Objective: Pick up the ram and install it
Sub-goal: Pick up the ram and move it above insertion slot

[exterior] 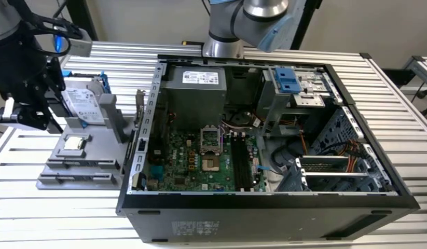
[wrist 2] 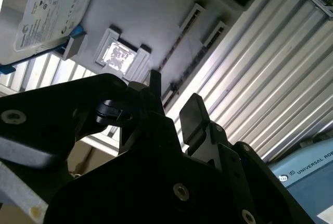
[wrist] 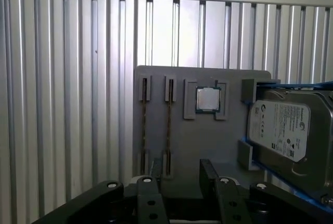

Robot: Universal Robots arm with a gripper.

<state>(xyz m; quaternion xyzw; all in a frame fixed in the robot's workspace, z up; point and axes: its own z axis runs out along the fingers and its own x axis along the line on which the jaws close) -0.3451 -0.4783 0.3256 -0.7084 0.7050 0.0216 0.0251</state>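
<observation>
Over on the gray holder plate [wrist: 229, 151], which sits on the ribbed metal table [wrist: 62, 78], the ram [wrist: 168, 125] is standing on its edge in a narrow slot, with a second ram stick [wrist: 144, 125] parked in the slot just beside it, running parallel. Same plate also carries the little square processor chip [wrist: 208, 99] in its own pocket next to the sticks, and the silver hard drive [wrist: 281, 130] in its blue frame past that. The gripper [wrist: 182, 164] hangs above the plate with its two black fingers [wrist: 208, 174] spread apart and nothing between them, so it's released and not touching the ram. In the first wrist view the stick nearer the chip lines up roughly with the gap between the fingers, close to one of them, but how high the gripper is above it I honestly can't tell. In the exterior view the plate is at the exterior view's left of the open computer case [exterior: 269, 207], just beside its wall, and the green motherboard [exterior: 192, 161] lies flat inside the case, well apart from the gripper.
</observation>
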